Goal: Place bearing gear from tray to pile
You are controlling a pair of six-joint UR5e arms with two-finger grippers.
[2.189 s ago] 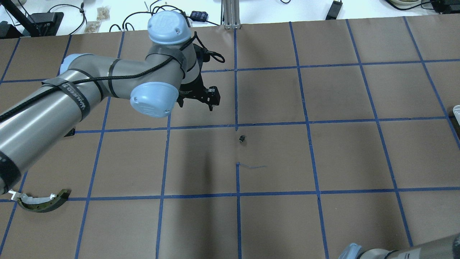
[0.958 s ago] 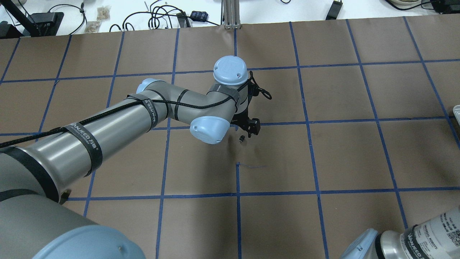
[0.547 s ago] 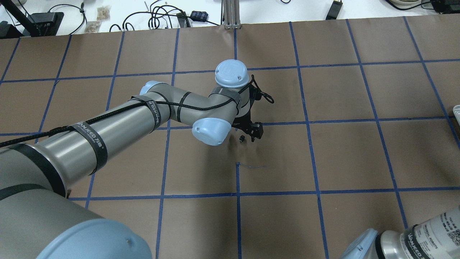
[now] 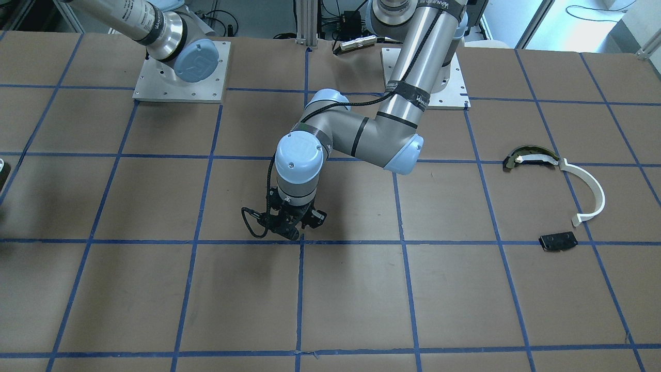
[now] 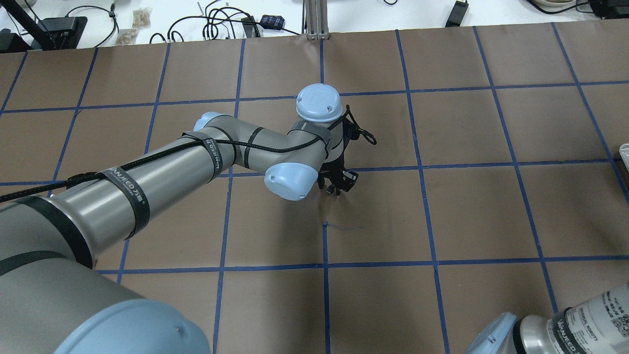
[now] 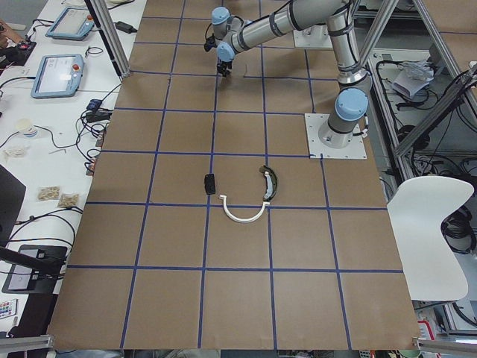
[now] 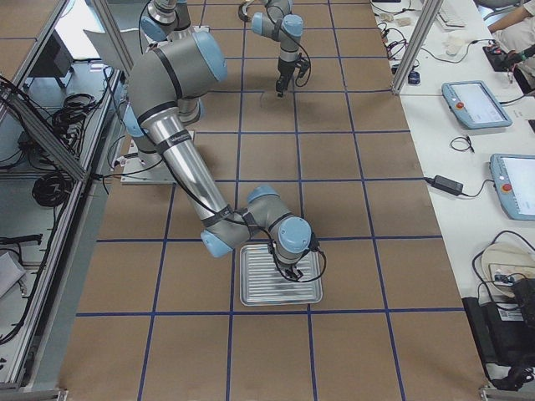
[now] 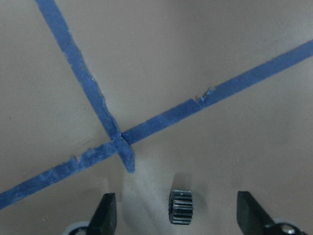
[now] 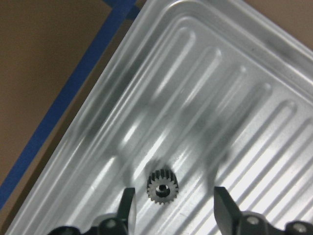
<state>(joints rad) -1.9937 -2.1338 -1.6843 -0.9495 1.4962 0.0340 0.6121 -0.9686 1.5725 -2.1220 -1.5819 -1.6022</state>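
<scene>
A small black toothed gear lies on the brown paper between the open fingers of my left gripper, which hangs low over the table's middle. A second gear lies in the ridged silver tray, between the open fingers of my right gripper. The tray sits at the table's right end. The pile is at the left end: a white half-ring arc, a curved olive-black piece and a flat black plate.
Brown paper with a blue tape grid covers the table. A tape crossing lies just beyond the left gripper's gear. Cables and small devices lie along the far edge. Tablets lie on the side bench.
My left arm has swung from the back left to the table's middle and come down so its fingers straddle the small gear. My right arm has come into the lower right corner.
</scene>
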